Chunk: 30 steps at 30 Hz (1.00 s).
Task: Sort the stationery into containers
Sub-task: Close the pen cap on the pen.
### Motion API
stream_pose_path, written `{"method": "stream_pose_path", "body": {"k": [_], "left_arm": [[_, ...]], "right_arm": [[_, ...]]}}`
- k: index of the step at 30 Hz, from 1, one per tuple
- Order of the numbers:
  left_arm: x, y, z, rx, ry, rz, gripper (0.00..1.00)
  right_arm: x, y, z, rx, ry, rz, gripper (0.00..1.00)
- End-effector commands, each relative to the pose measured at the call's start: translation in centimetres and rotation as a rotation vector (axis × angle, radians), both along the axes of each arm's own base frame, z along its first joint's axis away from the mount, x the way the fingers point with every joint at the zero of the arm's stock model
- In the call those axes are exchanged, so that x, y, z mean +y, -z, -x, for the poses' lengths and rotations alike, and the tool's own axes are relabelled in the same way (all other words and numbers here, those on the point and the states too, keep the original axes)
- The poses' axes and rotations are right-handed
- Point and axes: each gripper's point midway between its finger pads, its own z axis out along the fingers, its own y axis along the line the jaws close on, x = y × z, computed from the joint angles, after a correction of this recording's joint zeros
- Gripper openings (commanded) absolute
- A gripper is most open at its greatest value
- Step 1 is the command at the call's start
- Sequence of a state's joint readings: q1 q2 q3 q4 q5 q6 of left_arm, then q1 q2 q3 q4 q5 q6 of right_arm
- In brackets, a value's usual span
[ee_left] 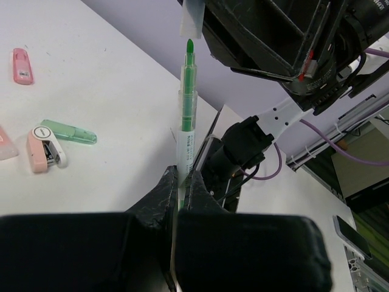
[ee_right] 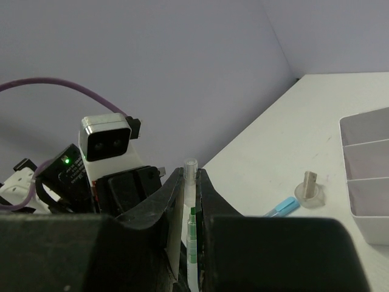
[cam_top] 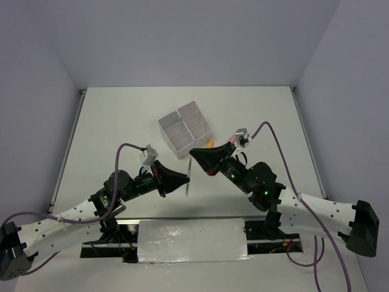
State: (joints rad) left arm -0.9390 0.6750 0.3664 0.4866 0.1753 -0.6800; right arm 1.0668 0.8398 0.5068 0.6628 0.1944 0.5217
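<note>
Left wrist view first: our left gripper (ee_left: 182, 177) has its jaws pinched narrow on the barrel of a green highlighter (ee_left: 188, 103), standing it upright with the tip bare. Right above it, our right gripper (ee_right: 191, 177) is clamped on a clear cap (ee_right: 190, 165), and the tip sits right at the cap's mouth; we cannot tell whether it has gone in.

So we judge this a capping step, not a drop-off. The organiser (cam_top: 170, 140) stands beyond both grippers, and the compartments we can see look empty.

Plenty is left on the table (ee_left: 109, 79): a pink piece (ee_left: 22, 65), a pale green piece (ee_left: 68, 131), a pink-and-white dispenser (ee_left: 44, 149), a blue piece (ee_right: 281, 207) and a small clear spool (ee_right: 309, 188) near the organiser. By our reckoning, the sorting has barely started.
</note>
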Motion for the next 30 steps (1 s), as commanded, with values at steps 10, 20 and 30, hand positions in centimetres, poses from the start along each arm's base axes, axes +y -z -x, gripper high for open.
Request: {"method": "stream_pose_path", "body": {"k": [10,20,30], "left_arm": [[0.6,-3.5,-0.1,-0.086,-0.029,0.064,0.00],[0.6,-3.8,0.0,-0.090,-0.024,0.074,0.00],[1.0,-4.1,-0.5,-0.121,-0.057,0.049,0.00]], "right_arm": [[0.0,-2.1,0.3,-0.048,0.012,-0.007,0.00],[0.5,-1.8,0.3,-0.060,0.001,0.010,0.00],[1.3,-0.7,1.4,-0.061,-0.070,0.086,0.00]]}}
